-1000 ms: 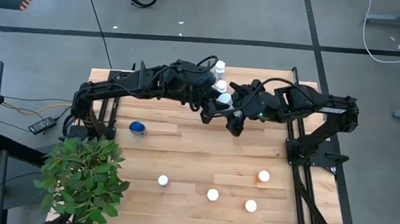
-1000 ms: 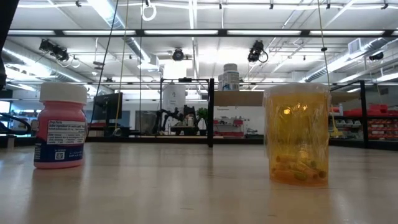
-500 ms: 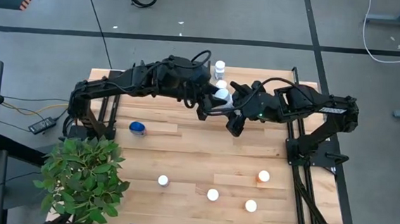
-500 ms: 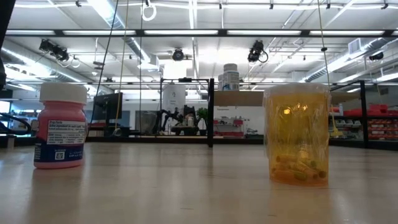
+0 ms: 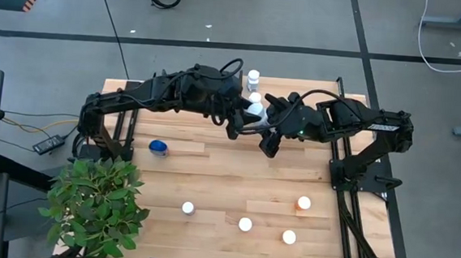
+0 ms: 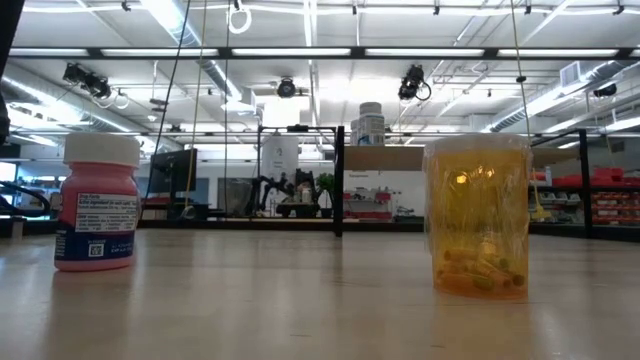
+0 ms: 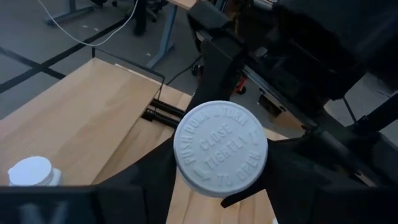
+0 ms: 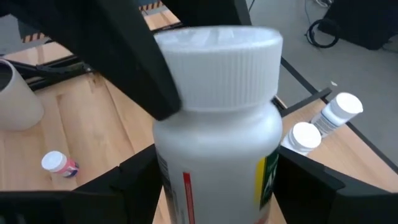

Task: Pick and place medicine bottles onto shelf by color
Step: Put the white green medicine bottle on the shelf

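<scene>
A white medicine bottle (image 5: 256,110) with a ribbed white cap hangs between both grippers over the table's far middle. My left gripper (image 5: 241,123) comes at it from the table's left and my right gripper (image 5: 268,132) from the right, both shut on it. The left wrist view shows the cap top (image 7: 221,148). The right wrist view shows the bottle body (image 8: 217,155). Two white-capped bottles (image 5: 254,76) (image 5: 255,96) stand upright just beyond, by the shelf's black rails (image 7: 158,115). A squat blue bottle (image 5: 158,147) stands on the left. My left gripper pinches the bottle at its cap; one finger (image 8: 155,81) lies against the cap's side (image 8: 186,74). The other finger is hidden behind the cap. The bottle is tilted and lifted clear of the table. My right gripper pinches the bottle's body below the cap (image 8: 211,168), one finger (image 8: 137,180) on each side. It comes slanting down from the table's right. The bottle is tilted between the fingers, clear of the table.
Several white-capped bottles stand near the near edge (image 5: 187,209) (image 5: 245,224) (image 5: 289,237), with an orange one (image 5: 304,203). In the low view a pink bottle (image 6: 97,205) and an orange bottle (image 6: 478,215) stand close. A leafy plant (image 5: 95,205) fills the near left corner.
My left arm has shifted slightly toward the table's far left, and the held bottle has moved a little with it. In the last half second nothing has moved.
</scene>
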`<state>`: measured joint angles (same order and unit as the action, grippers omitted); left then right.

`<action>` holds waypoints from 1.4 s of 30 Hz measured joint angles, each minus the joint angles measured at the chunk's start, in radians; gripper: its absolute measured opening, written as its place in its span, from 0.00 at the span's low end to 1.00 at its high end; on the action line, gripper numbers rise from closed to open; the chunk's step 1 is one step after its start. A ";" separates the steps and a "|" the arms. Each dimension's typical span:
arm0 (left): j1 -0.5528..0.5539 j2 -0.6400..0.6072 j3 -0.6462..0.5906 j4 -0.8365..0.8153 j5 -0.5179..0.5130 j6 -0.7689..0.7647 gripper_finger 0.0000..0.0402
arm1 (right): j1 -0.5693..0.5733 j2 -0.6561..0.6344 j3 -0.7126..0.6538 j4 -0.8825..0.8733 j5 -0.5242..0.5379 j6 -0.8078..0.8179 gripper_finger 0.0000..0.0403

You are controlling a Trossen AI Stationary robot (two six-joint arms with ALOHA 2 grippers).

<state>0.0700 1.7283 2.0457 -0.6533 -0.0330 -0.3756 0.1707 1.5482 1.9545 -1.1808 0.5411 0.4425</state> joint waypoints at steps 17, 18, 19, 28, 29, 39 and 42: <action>0.000 0.001 0.000 -0.008 0.003 -0.006 0.56 | 0.000 0.000 0.000 0.015 -0.007 -0.009 0.62; 0.000 0.001 0.000 -0.008 0.003 -0.006 0.58 | 0.000 0.000 0.000 0.015 -0.006 -0.009 0.62; 0.000 0.000 0.000 -0.009 0.003 -0.006 0.59 | 0.000 0.000 0.000 0.017 -0.001 -0.009 0.62; 0.026 -0.027 -0.003 -0.052 0.006 0.029 0.70 | -0.001 -0.003 0.001 -0.011 0.079 0.026 0.62; 0.032 -0.037 -0.003 -0.053 0.006 0.044 0.70 | -0.001 -0.003 0.001 -0.028 0.103 0.041 0.62; 0.088 -0.157 -0.002 -0.077 -0.011 0.082 0.69 | -0.099 -0.002 0.001 -0.016 0.201 0.155 0.62; 0.089 -0.178 -0.002 -0.094 -0.015 0.085 0.68 | -0.146 -0.002 0.001 0.039 0.200 0.138 0.62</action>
<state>0.1589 1.5503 2.0434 -0.7471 -0.0483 -0.2909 0.0243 1.5467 1.9556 -1.1413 0.7410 0.5810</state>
